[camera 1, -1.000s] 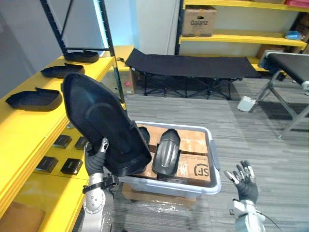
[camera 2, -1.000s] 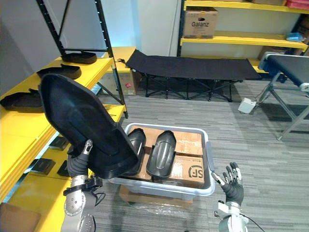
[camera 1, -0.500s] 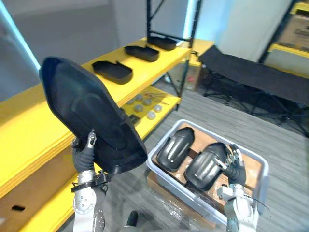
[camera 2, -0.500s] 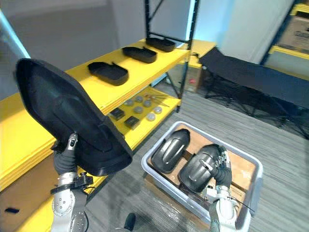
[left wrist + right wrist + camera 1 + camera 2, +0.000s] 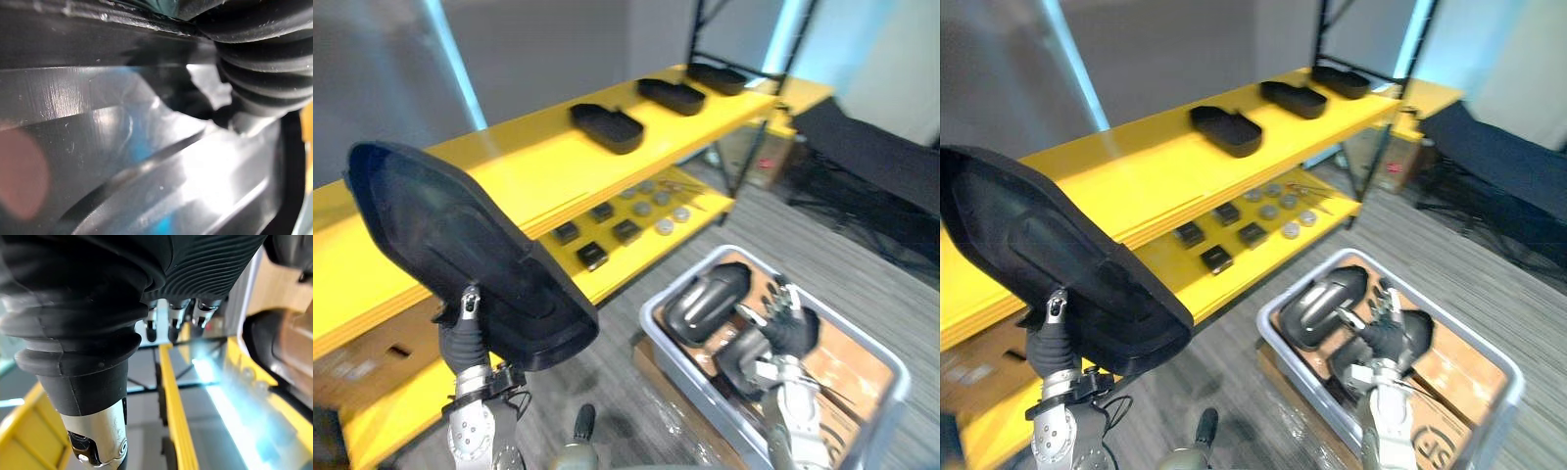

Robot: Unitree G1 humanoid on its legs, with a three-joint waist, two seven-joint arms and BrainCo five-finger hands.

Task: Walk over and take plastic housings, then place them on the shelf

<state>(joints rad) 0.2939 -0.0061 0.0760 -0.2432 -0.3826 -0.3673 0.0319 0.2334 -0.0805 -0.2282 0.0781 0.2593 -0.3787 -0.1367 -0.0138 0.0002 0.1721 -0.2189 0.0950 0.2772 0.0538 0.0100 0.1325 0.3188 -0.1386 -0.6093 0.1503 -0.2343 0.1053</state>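
1. Step: we read this as carry-to-shelf, with pickup done and placement not started. The left hand (image 5: 465,333) grips the held housing (image 5: 440,235). The thumb is pressed on its near face and the fingers sit behind the lower rim. The part stands tilted, well above the hand.
2. The right hand (image 5: 790,330) has its fingers spread and holds nothing. It hovers over the bin (image 5: 656,328), close to the bin housings (image 5: 707,297). We can't tell whether it touches them.
3. Target: the top shelf (image 5: 519,166). Three shelved housings (image 5: 606,127) lie in a row toward its far end. The near stretch beside the held part looks bare, so we'd aim there.
4. Next move, our call: close in on the shelf front, swing the part over the deck, lay it flat with the hollow side up like the others, then release. A one-handed grip at the bottom rim means a long lever, so expect wobble. The free hand could steady it.
5. Edges: the part's upper rim already overlaps the shelf front in the head views, so we lift clear before moving in.
6. The lower shelf (image 5: 703,206) carries small parts (image 5: 592,257) and juts out at leg level, so we stay off it.
7. Room: the floor (image 5: 607,372) between shelf and bin is a narrow lane. The bin's corner sits just beside our path. The black post (image 5: 754,127) is far off and not a concern.
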